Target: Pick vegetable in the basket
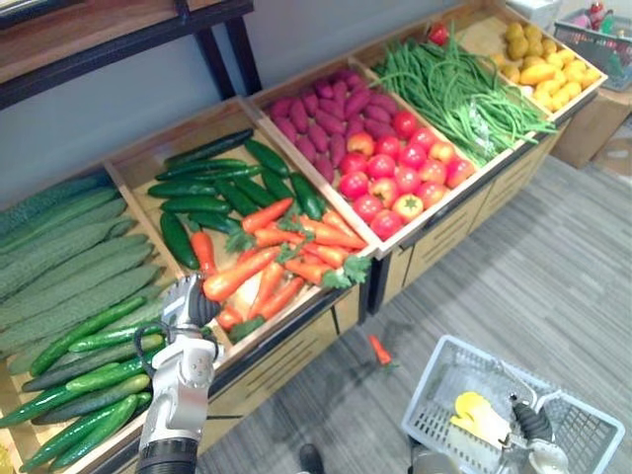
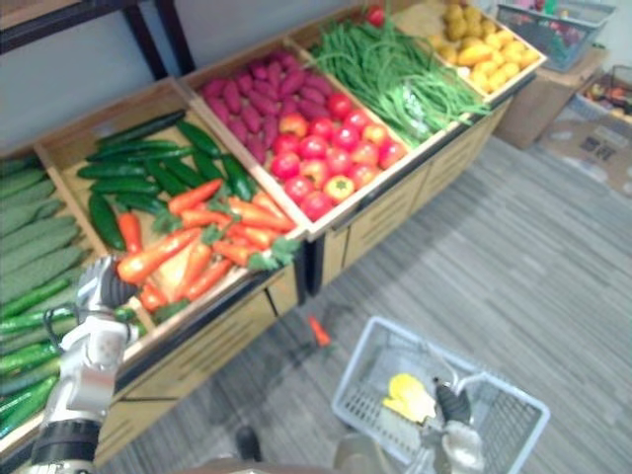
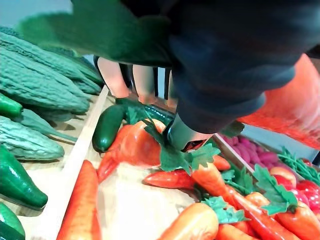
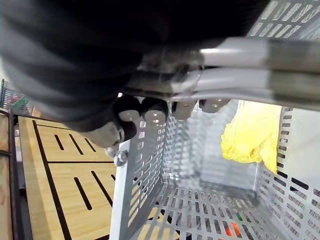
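Gripping carrot: left robot hand curled round one end, above the crate. Keep it level, swing to basket hanging from right robot hand, fingers hooked round handle; release low.

Left hand: dark cover, silver-grey forearm; right hand dark-covered.

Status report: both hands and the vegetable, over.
Left hand shut on carrot at the stand. Right hand shut on basket handles. Yellow item in basket; loose carrot on floor between stand and basket.
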Motion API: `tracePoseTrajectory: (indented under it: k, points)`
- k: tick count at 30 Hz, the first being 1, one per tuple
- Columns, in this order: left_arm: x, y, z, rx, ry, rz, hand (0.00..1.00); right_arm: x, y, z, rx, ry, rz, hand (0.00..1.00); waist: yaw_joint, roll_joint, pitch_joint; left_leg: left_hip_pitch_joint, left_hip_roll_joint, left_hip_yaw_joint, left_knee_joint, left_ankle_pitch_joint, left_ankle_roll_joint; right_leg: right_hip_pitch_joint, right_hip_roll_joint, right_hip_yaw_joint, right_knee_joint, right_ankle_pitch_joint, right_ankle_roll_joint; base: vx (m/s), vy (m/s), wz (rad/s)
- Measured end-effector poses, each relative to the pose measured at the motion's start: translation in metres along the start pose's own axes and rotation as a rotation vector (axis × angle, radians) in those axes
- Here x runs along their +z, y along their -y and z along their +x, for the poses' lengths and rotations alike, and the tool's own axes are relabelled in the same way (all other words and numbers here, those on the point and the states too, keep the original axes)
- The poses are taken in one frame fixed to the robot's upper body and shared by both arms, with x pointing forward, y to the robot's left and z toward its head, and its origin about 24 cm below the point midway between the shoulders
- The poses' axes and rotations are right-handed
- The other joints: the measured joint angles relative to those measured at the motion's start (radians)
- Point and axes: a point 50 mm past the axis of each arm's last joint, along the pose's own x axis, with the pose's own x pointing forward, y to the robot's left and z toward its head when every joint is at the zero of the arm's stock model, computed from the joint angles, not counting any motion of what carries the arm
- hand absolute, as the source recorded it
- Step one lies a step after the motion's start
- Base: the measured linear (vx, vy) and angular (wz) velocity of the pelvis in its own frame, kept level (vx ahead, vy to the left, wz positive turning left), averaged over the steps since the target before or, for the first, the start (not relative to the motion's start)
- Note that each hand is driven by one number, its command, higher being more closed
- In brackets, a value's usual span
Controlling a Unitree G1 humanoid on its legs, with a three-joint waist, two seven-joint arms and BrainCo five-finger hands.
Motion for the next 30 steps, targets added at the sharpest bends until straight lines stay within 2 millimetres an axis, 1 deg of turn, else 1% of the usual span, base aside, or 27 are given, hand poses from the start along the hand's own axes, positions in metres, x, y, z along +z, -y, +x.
tracePoseTrajectory:
  k: [6,10,13,15,17,20,23,27,28,30]
  points:
    - [-0.002,-0.007,0.001,0.059,-0.017,-0.028,1.0,-0.001,0.001,-0.001,-0.003,-0.005,-0.001,1.0,0.0,0.0,-0.013,0.009,-0.002,0.0,-0.01,0.004,-0.001,0.004,0.0,-0.001,0.0,0.0,0.0,0.0,0.0,0.0]
    - [0.001,-0.02,0.003,0.147,-0.014,-0.079,1.0,-0.003,0.002,-0.002,-0.007,-0.01,-0.002,1.0,0.0,-0.002,-0.022,0.013,-0.003,0.0,-0.016,0.008,0.0,0.006,0.0,-0.002,0.0,0.0,0.0,0.0,0.0,0.0]
    - [0.009,-0.024,0.002,0.188,0.003,-0.136,1.0,-0.004,0.003,-0.002,-0.01,-0.013,-0.003,1.0,0.001,-0.002,-0.022,0.023,-0.003,0.001,-0.019,0.008,0.0,0.016,0.0,0.0,0.0,0.0,0.0,-0.01,-0.006,-0.01]
    - [0.025,-0.03,-0.003,0.249,0.045,-0.197,1.0,-0.006,0.004,-0.003,-0.014,-0.017,-0.004,1.0,0.003,-0.006,-0.029,0.026,-0.003,0.005,-0.02,0.006,-0.003,0.016,0.0,0.006,0.0,0.0,0.0,-0.02,-0.02,-0.04]
    - [0.035,-0.034,-0.006,0.279,0.082,-0.226,1.0,-0.007,0.005,-0.003,-0.019,-0.021,-0.004,1.0,0.002,-0.006,-0.035,0.027,-0.003,0.008,-0.021,0.005,-0.005,0.014,0.001,0.011,0.0,0.0,0.001,-0.02,-0.018,-0.05]
    - [0.047,-0.037,-0.008,0.299,0.137,-0.254,1.0,-0.009,0.007,-0.004,-0.028,-0.032,-0.002,1.0,0.002,-0.003,-0.047,0.039,-0.004,0.016,-0.035,0.008,-0.009,0.015,0.004,0.02,0.0,0.0,0.0,-0.01,-0.022,-0.1]
    - [0.068,-0.042,-0.012,0.313,0.243,-0.281,1.0,-0.009,0.009,-0.002,-0.046,-0.037,0.009,1.0,0.003,-0.003,-0.053,0.045,-0.004,0.027,-0.035,0.008,-0.008,0.015,0.004,0.029,0.0,0.0,0.001,-0.01,-0.02,-0.09]
    - [0.094,-0.042,-0.02,0.288,0.377,-0.337,1.0,-0.008,0.014,-0.002,-0.084,-0.034,0.016,1.0,0.001,-0.002,-0.054,0.052,-0.006,0.034,-0.035,0.008,-0.008,0.017,0.004,0.037,0.0,0.001,0.002,-0.01,-0.018,-0.04]
    - [0.097,-0.04,-0.021,0.277,0.393,-0.355,1.0,-0.008,0.015,-0.002,-0.09,-0.033,0.017,1.0,0.001,-0.002,-0.054,0.054,-0.006,0.035,-0.036,0.008,-0.008,0.018,0.004,0.039,0.0,0.001,0.003,-0.01,-0.025,-0.06]
    - [0.112,-0.033,-0.026,0.218,0.461,-0.383,1.0,-0.006,0.019,-0.001,-0.114,-0.033,0.031,1.0,0.0,-0.001,-0.055,0.06,-0.007,0.038,-0.036,0.008,-0.007,0.023,0.004,0.045,0.0,0.002,0.003,-0.02,-0.025,-0.04]
